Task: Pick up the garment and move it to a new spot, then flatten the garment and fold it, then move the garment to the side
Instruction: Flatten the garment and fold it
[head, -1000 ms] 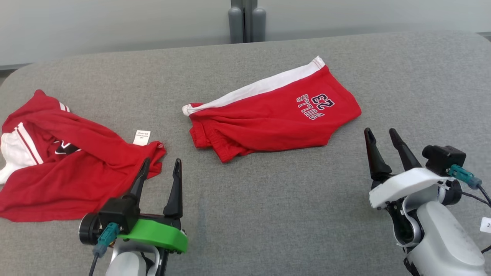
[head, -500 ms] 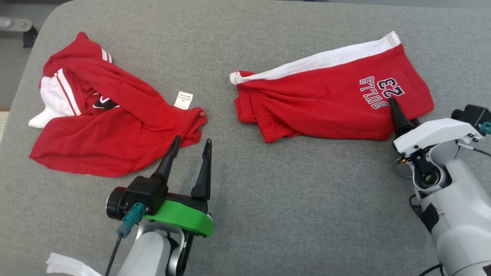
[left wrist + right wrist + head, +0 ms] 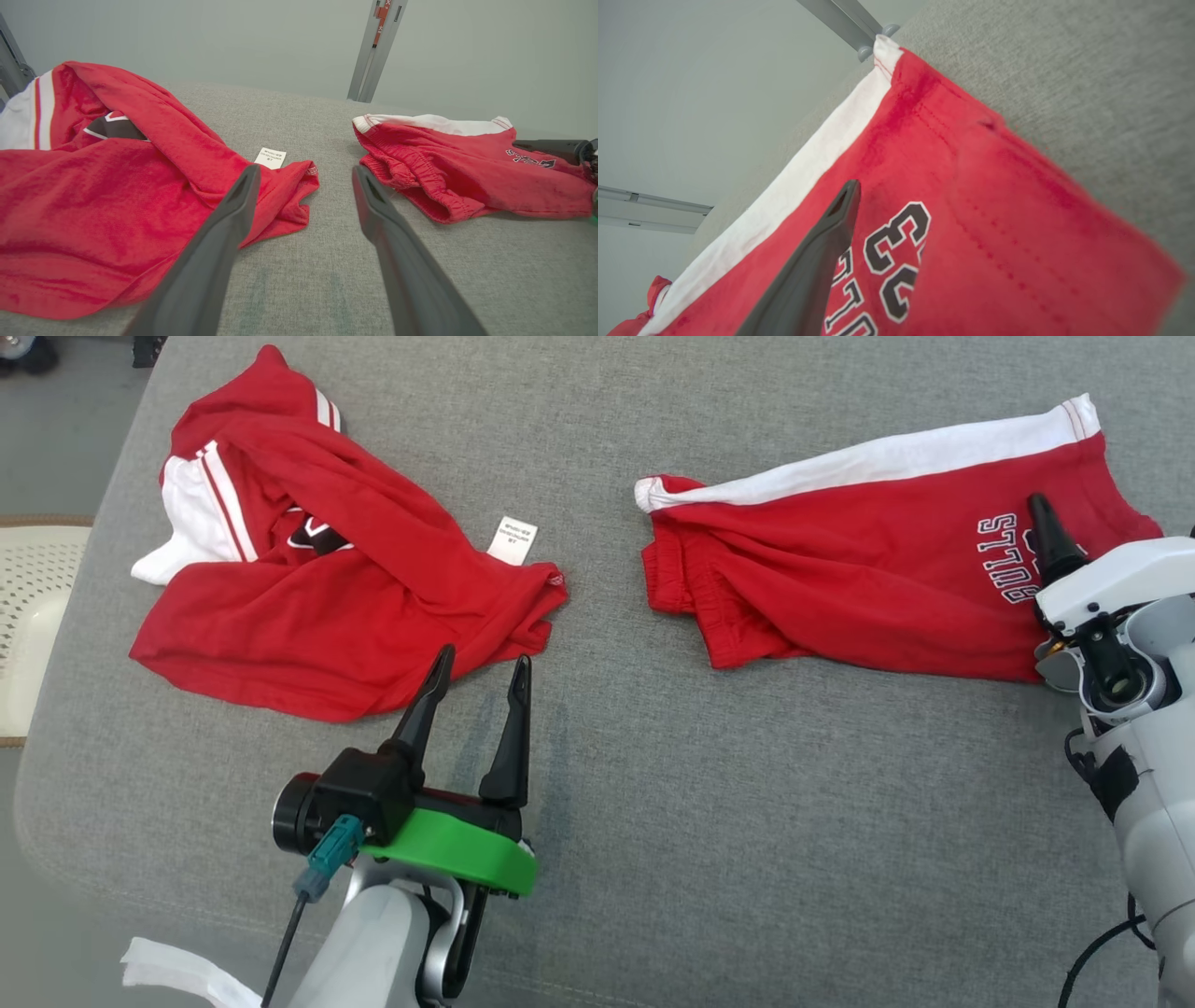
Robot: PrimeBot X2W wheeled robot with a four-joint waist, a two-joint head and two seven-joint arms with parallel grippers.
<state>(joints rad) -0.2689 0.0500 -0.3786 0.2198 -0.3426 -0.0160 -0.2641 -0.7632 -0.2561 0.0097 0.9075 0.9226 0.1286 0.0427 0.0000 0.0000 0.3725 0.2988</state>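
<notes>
Right pincer point(image 3: 1049, 525) now farther in over lettering of red shorts point(image 3: 868, 569).

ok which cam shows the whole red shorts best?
Head view: the red shorts lie almost whole, waistband to leg hem, the right pincer over the print. Left wrist view: low and foreshortened, waistband end nearest. Right wrist view: close-up of the hem corner and 23 print, one finger across it.
</notes>
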